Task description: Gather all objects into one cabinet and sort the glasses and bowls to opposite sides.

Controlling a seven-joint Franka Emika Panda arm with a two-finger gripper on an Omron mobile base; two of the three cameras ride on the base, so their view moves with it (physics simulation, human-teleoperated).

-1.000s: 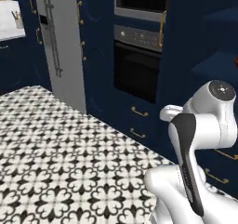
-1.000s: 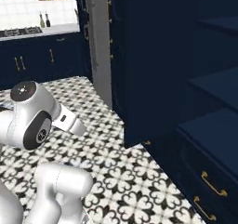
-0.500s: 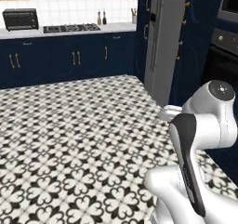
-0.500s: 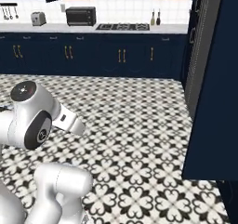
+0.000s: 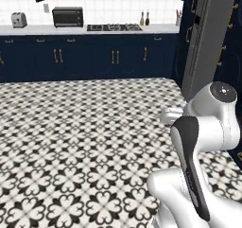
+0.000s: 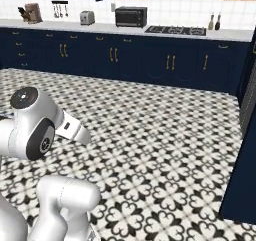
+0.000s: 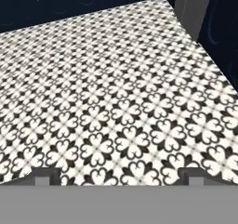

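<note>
The wooden bowl, the red cup and the salmon-orange cup are out of view. In the hand view my gripper is open, its two dark fingertips wide apart with nothing between them, looking down at the black-and-white patterned floor. Tall dark navy cabinetry with brass handles stands at the right edge of the left base view; its shelves are hidden. My arm is folded close over the base in both base views.
A long navy counter run lines the far wall, with a grey toaster, a black oven box and a hob. A grey fridge stands right. A navy panel is close on the right.
The whole picture has swung: the base has turned, so the oven wall and fridge slid off to the right and the far counter run came into view. The gripper's state is unchanged.
</note>
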